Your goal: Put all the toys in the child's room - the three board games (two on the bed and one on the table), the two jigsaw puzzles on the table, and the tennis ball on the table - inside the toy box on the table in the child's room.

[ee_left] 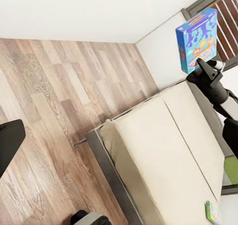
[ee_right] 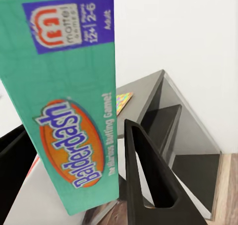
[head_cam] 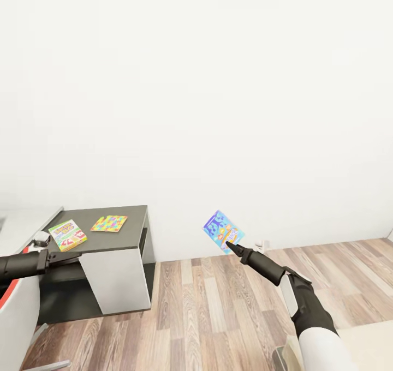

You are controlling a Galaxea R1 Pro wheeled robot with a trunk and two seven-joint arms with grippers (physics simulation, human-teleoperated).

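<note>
My right gripper [head_cam: 232,245] is shut on the blue board game [head_cam: 223,231], holding it up over the wooden floor. Its green edge, printed Balderdash [ee_right: 69,136], sits between the fingers [ee_right: 148,185]. The table's [head_cam: 125,239] dark grey section carries the Skip-Bo board game [head_cam: 67,234] and a jigsaw puzzle [head_cam: 109,223]. My left gripper [head_cam: 73,257] hovers at that section's front left edge, open and holding nothing. In the left wrist view the bed [ee_left: 168,155] has a green-edged board game [ee_left: 214,212] lying on it, and the blue board game [ee_left: 197,39] shows in the right gripper [ee_left: 204,66].
A white chair with red trim [head_cam: 16,316] stands at the lower left below my left arm. The bed's beige corner [head_cam: 365,338] lies at the lower right. Wooden floor [head_cam: 207,311] stretches between table and bed, with a white wall behind.
</note>
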